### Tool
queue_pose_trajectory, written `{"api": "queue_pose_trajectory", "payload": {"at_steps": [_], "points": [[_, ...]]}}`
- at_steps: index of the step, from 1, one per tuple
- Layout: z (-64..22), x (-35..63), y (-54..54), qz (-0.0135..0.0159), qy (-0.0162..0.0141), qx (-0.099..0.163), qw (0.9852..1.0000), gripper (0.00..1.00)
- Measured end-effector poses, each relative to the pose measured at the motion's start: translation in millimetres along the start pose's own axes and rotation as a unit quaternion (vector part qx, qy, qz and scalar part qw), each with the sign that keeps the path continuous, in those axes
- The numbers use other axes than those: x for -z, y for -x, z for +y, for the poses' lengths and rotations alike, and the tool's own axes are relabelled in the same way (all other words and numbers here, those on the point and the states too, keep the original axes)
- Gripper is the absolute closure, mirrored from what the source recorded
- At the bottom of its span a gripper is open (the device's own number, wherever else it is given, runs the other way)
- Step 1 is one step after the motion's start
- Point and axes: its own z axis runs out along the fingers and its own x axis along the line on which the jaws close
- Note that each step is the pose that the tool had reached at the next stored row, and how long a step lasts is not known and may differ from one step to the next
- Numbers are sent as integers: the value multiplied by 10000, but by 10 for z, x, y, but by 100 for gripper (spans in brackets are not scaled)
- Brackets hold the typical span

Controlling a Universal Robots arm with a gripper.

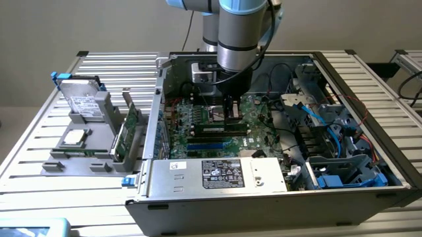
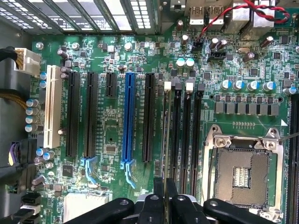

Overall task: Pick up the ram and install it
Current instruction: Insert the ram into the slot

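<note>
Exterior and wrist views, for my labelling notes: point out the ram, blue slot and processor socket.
ram [image 1: 218,129], exterior view, long side face.
blue slot [image 2: 128,116], wrist view, mid-length of its body.
processor socket [image 2: 240,175], wrist view, centre contacts.

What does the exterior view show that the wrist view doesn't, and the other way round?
Exterior view: the arm, the whole open case, the power supply and a hard drive on the holder beside the case. Wrist view: close up, the empty processor socket and the white slot. Both: the motherboard, and the gripper shut on the ram at the memory slots.
</note>
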Motion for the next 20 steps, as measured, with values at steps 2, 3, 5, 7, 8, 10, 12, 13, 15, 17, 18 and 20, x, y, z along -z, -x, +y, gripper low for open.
{"api": "queue_pose_trajectory", "payload": {"at_steps": [2,3,5,7,8,10,12,13,15,17,18,20], "points": [[2,-1,1,0,-3,11,10000,87],[3,-2,2,0,-4,13,10000,87],[5,-2,3,-1,-6,17,10000,87],[7,-1,3,0,-7,19,10000,87],[8,2,3,1,-8,19,10000,87],[10,7,3,6,-8,19,10000,87],[14,7,3,10,-14,18,10000,87],[16,8,3,12,-18,18,10000,87],[20,8,9,12,-27,20,10000,87],[24,8,12,13,-34,23,10000,87],[24,6,12,13,-36,24,10000,87],[24,-1,13,12,-39,24,10000,87]]}}
